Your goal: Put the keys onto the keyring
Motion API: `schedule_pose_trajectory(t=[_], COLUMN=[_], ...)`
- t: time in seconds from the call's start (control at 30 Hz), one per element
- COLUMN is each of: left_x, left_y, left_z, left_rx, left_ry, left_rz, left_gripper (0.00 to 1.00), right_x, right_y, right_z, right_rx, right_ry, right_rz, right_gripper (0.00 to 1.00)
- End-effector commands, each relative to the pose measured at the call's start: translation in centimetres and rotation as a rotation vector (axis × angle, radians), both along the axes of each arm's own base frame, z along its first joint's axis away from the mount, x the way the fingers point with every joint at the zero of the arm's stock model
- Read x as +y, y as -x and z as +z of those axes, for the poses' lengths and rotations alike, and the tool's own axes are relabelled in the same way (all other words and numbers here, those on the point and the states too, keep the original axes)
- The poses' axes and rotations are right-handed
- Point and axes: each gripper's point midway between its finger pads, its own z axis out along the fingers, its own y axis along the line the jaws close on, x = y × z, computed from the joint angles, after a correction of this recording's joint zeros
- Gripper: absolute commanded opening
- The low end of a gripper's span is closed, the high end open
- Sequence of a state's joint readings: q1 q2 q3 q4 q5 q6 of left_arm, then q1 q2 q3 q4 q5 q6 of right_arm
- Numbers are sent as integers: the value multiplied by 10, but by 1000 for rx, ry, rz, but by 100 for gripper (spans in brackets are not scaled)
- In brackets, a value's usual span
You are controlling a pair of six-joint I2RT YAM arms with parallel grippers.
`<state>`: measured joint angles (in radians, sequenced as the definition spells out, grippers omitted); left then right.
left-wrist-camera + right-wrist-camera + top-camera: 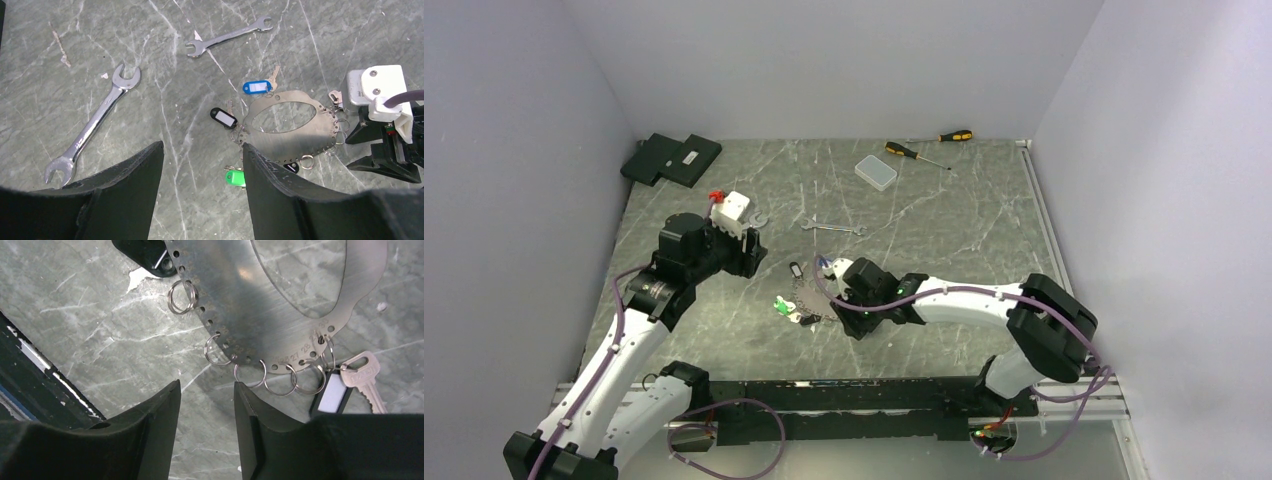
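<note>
1. Right gripper (206, 390) jaws partly apart, holding nothing, just beside the keyring (260, 305) and its ringed rim
2. Left gripper (202, 150) spread wide, empty, above the surface (150, 50)
3. Keyring lies flat between both arms, with tagged keys (256, 87) clustered at its edge

brushed matt metal keyring (290, 145), shiny polished metal spanner (92, 127), metal keys (362, 377) with glossy plastic tags (256, 87).

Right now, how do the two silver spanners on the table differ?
The big spanner is longer and thicker than the small spanner. The big spanner lies steeply slanted in the left wrist view; the small spanner lies closer to level, nearer the keyring. Both are silver, open-ended at each end, flat on the table.
</note>
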<state>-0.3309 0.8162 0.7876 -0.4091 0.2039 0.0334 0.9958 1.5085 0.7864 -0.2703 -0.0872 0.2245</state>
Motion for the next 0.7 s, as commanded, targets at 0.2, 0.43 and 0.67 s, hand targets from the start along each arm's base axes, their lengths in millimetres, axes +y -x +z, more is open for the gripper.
schedule_pose_trajectory(t=[0.2,0.43,0.67], left_x=[-1,0,-1], left_y=[-4,-4,-4], left_z=[23,23,23], left_rx=[-62,-64,-64], left_ry=[15,11,12], left_rz=[3,5,-2], left_gripper=[64,64,64], right_x=[21,25,19], right_y=[-11,-16,-25], right_z=[7,5,-19], right_rx=[-182,-255,-271], right_ry=[-37,-14,62], right_rz=[224,262,249], right_gripper=[54,51,45])
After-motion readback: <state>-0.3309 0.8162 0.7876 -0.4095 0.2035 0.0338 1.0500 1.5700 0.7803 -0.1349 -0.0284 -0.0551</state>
